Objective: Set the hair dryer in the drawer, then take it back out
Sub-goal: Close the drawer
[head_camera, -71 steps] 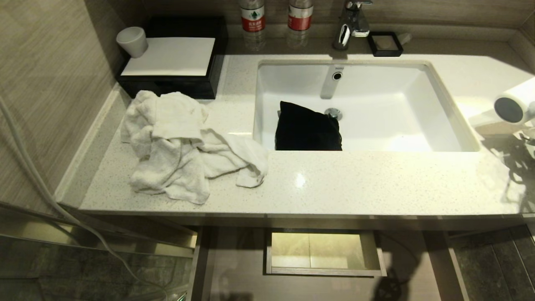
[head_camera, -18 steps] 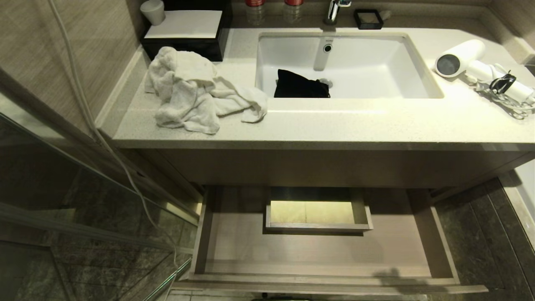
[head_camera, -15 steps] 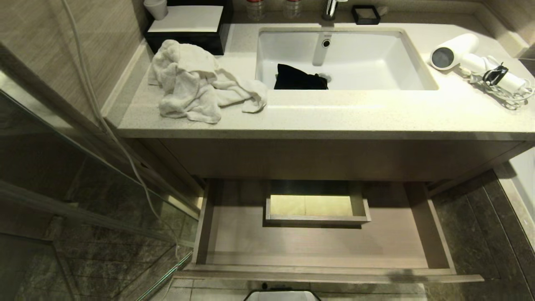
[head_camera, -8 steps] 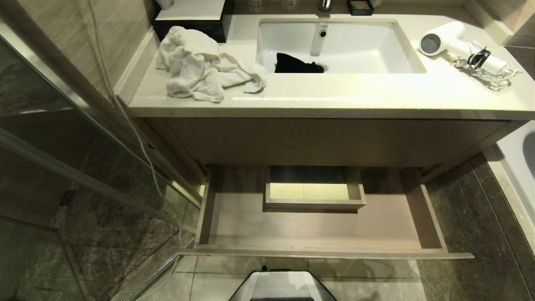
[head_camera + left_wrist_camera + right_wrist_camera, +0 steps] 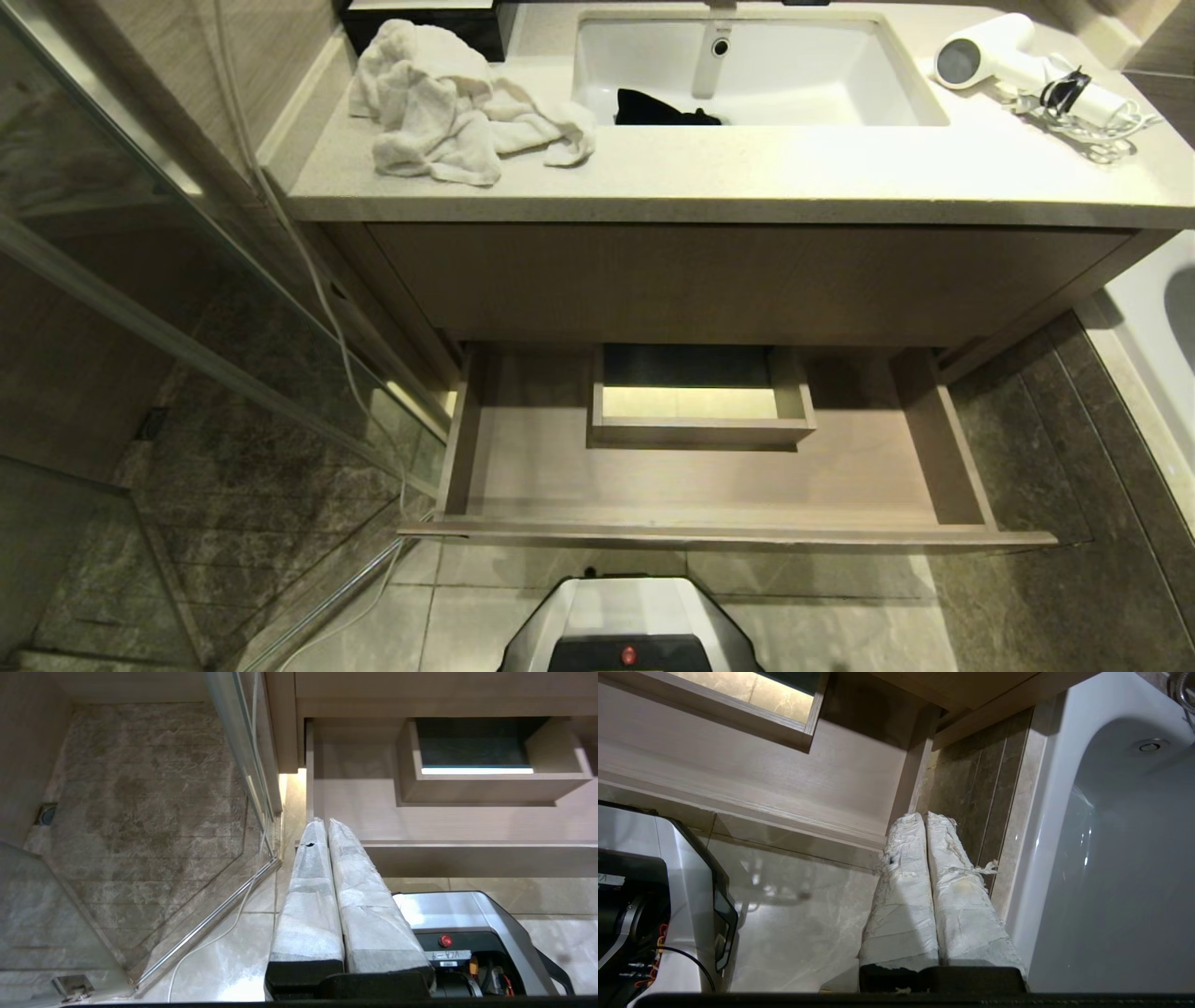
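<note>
The white hair dryer (image 5: 999, 51) lies on the far right of the countertop, its dark round end toward the sink and its cord bundled beside the handle. Below the counter the wood-grain drawer (image 5: 709, 485) stands pulled out, with a boxed cutout (image 5: 700, 401) in the middle of its floor and nothing else in it. The drawer also shows in the left wrist view (image 5: 458, 821) and the right wrist view (image 5: 752, 779). My left gripper (image 5: 322, 822) is shut and empty, low by the drawer's front left corner. My right gripper (image 5: 923, 816) is shut and empty near the drawer's right front corner. Neither arm shows in the head view.
A crumpled white towel (image 5: 448, 103) lies on the counter (image 5: 747, 177) left of the sink (image 5: 794, 65), which holds a black cloth (image 5: 665, 109). A glass shower panel (image 5: 140, 308) and hanging cable stand at left, a white bathtub (image 5: 1111, 858) at right. My base (image 5: 630, 630) sits before the drawer.
The whole head view has tilted down and pulled back: counter and sink slid up the picture, the full open drawer and my base came into view. The things themselves stayed put.
</note>
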Robot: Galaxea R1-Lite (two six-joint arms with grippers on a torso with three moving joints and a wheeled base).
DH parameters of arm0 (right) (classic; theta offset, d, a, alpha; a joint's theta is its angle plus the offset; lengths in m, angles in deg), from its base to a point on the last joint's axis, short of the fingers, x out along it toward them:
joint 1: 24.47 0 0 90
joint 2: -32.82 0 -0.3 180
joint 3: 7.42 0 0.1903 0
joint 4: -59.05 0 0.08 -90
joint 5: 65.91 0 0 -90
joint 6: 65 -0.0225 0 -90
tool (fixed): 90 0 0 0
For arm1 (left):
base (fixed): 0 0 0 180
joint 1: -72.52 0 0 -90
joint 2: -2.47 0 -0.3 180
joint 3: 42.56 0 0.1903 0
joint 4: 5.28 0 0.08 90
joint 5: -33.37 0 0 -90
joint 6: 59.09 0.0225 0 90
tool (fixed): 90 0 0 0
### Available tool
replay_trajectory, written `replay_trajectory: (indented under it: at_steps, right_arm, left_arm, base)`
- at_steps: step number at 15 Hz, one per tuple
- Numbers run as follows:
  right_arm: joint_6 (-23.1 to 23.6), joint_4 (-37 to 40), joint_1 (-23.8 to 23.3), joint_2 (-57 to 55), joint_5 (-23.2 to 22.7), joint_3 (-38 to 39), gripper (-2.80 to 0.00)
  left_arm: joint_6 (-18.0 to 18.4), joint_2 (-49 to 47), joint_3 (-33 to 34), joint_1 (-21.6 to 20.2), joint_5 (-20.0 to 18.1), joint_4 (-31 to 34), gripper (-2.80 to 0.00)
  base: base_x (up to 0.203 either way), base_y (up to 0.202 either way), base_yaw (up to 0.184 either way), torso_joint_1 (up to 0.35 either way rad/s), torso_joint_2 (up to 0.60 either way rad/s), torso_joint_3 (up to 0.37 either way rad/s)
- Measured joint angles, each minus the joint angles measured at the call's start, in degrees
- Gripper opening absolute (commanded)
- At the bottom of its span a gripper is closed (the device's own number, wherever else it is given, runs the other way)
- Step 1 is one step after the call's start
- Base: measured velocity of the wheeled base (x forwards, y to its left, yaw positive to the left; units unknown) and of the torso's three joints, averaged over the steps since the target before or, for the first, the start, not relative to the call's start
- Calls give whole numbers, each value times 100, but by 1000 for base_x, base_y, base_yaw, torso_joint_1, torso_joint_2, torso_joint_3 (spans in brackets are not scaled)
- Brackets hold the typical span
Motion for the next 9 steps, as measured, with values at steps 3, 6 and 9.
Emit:
replay_trajectory:
  at_steps: [3, 6, 9]
  right_arm:
    - [-6, -25, 42, 0, 8, 11, -280]
    - [-28, -11, 48, 7, 2, 11, -280]
    - [-32, 6, 51, 16, 2, 20, -280]
  left_arm:
    - [0, 0, 0, 0, -2, -2, -280]
    - [0, 0, 0, 0, 0, 0, -280]
    - [2, 0, 0, 0, 0, 1, -280]
  base:
    - [0, 0, 0, -188, 339, 137]
    - [0, 0, 0, -213, 363, 145]
    - [0, 0, 0, -259, 420, 169]
